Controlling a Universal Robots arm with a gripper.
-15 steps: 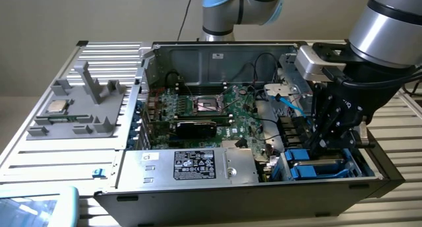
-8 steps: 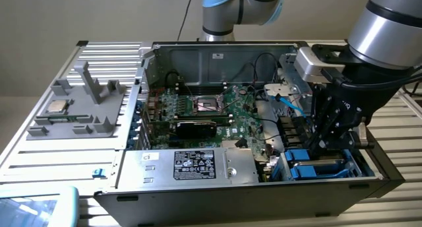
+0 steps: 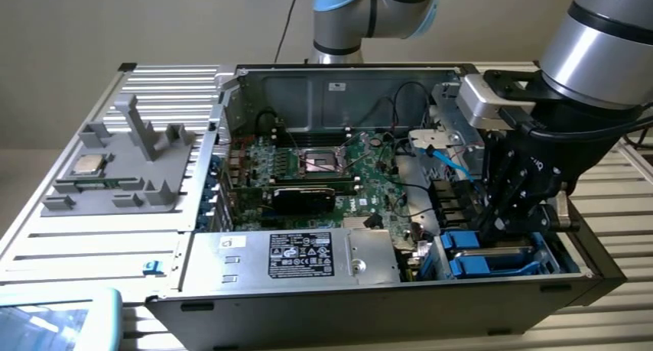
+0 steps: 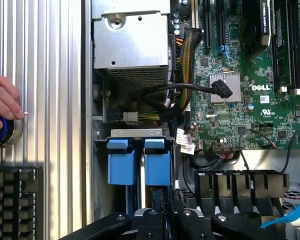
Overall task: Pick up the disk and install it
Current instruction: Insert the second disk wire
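Observation:
The disk [image 4: 157, 167] stands on edge in the drive bay at the corner of the open computer case, clipped in its blue frame, beside a second blue-framed drive [image 4: 122, 162]. In the exterior view the blue frames [image 3: 492, 257] lie low at the case's right front, under the arm. My gripper [image 3: 498, 230] reaches straight down into that bay. In the wrist view its black fingers [image 4: 151, 216] stand close together on either side of the disk's thin edge, so the gripper [image 4: 162, 207] is shut on it. The disk's label is hidden.
A silver power supply [image 3: 296, 255] with a black label fills the case's front. The motherboard [image 3: 326, 171] and black cables [image 4: 180, 92] lie beside the bay. A grey fixture [image 3: 122, 167] holds a CPU chip [image 3: 87, 165]. A hand [image 4: 2, 100] rests on a blue-ringed knob above a keyboard [image 4: 15, 200].

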